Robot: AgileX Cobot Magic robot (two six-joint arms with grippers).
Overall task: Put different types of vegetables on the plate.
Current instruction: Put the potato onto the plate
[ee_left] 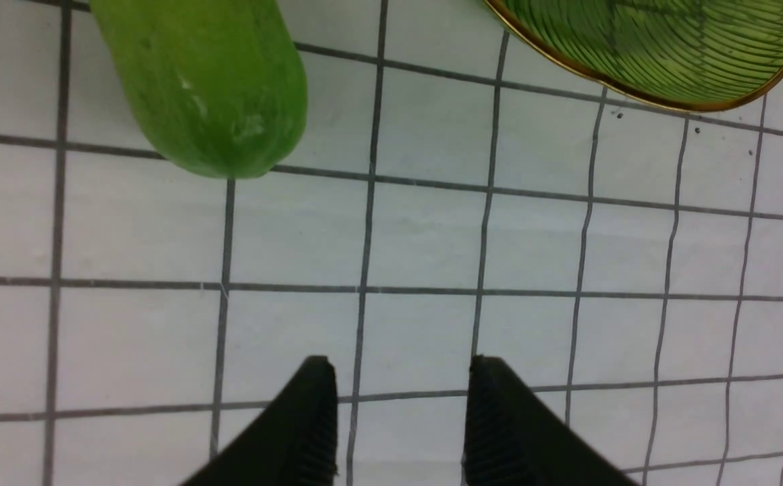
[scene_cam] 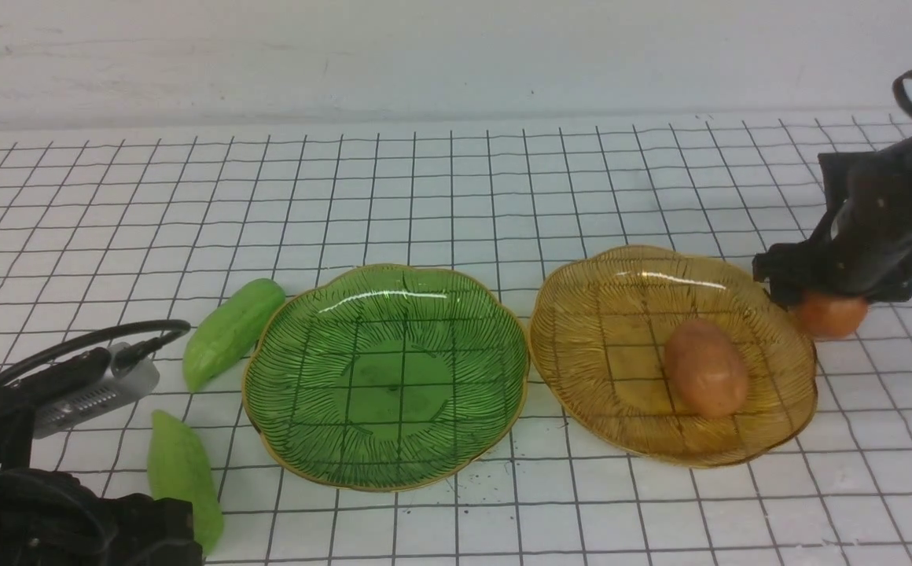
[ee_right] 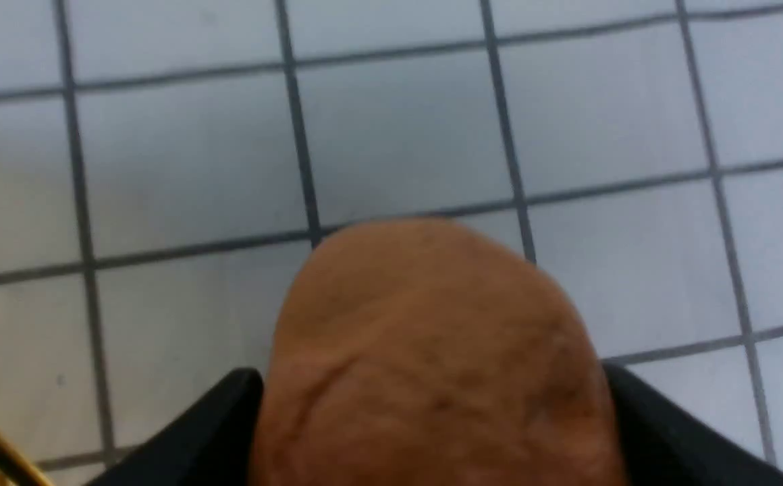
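A green glass plate [scene_cam: 299, 440] sits left of centre and an amber glass plate [scene_cam: 582, 330] to its right. One potato [scene_cam: 705, 368] lies in the amber plate. My right gripper [scene_cam: 837, 303] is closing on the second potato [scene_cam: 831, 314], just beside the amber plate's right rim; the potato fills the right wrist view [ee_right: 432, 358] between the black fingers [ee_right: 661, 432]. Two light-green cucumbers lie left of the green plate, one farther [scene_cam: 232, 332] and one nearer [scene_cam: 182, 475]. My left gripper [ee_left: 401, 378] is open and empty over the mat, short of the nearer cucumber [ee_left: 209, 81].
The white mat with a black grid [scene_cam: 456, 181] covers the table up to a pale back wall. The left arm's camera block and cable [scene_cam: 86, 385] stand at the near left. The green plate's rim [ee_left: 634, 94] shows in the left wrist view.
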